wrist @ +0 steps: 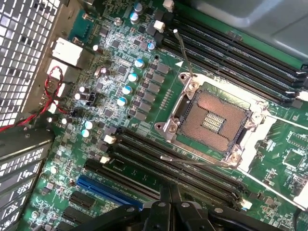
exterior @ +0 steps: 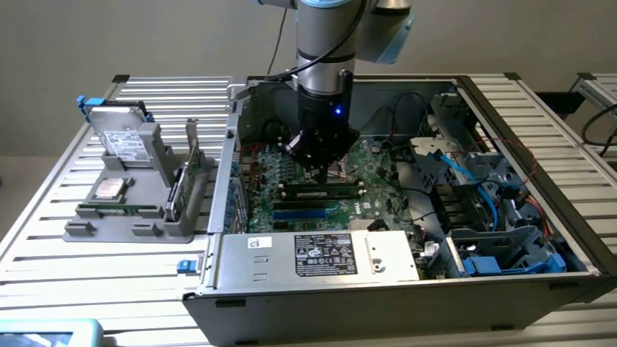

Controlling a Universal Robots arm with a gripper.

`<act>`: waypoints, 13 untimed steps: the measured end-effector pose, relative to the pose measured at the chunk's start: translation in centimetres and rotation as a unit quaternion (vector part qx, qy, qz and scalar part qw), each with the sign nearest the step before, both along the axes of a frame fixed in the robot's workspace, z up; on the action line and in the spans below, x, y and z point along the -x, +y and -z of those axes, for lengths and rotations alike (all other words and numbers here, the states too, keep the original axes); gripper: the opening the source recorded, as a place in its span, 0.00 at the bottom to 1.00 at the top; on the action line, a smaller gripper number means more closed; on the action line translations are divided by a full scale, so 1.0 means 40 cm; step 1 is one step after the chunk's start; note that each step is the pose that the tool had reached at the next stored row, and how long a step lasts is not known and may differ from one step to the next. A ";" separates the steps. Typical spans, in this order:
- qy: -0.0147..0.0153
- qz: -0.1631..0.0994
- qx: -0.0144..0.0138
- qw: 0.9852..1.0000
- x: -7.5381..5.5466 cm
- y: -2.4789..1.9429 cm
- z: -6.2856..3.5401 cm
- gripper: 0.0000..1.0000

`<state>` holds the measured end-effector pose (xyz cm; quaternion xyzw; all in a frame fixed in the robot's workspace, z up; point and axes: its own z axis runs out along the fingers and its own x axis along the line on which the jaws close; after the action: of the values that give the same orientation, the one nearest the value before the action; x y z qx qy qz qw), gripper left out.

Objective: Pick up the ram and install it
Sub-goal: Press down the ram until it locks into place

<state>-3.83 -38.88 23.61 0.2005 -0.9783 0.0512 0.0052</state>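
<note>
Gripper (exterior: 323,168): inside the open computer case (exterior: 501,285), low over the motherboard (wrist: 125,72); fingers (wrist: 169,202) pressed together, empty. Ram (exterior: 323,193): lying in a slot just below the gripper. Nearby: bare CPU socket (wrist: 214,118), power supply (exterior: 318,254), blue cables (exterior: 461,163), parts rack (exterior: 135,210) outside the case.

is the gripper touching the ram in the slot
Cannot tell: in the exterior view the gripper hangs just above the ram, with neither gap nor contact shown plainly.
</note>
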 end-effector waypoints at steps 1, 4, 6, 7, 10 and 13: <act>0.000 0.008 0.000 1.000 0.000 0.000 0.000 0.11; -0.001 0.028 0.000 1.000 0.000 0.000 0.000 0.11; -0.001 0.042 0.000 0.999 0.000 0.000 0.000 0.11; -0.001 0.048 0.000 0.999 0.000 0.000 0.000 0.11; -0.001 0.069 0.000 0.998 0.000 0.000 0.000 0.11; -0.002 0.088 0.000 0.996 0.000 0.000 0.000 0.11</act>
<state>-3.83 -38.87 23.61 0.1135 -0.9922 0.0509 0.0079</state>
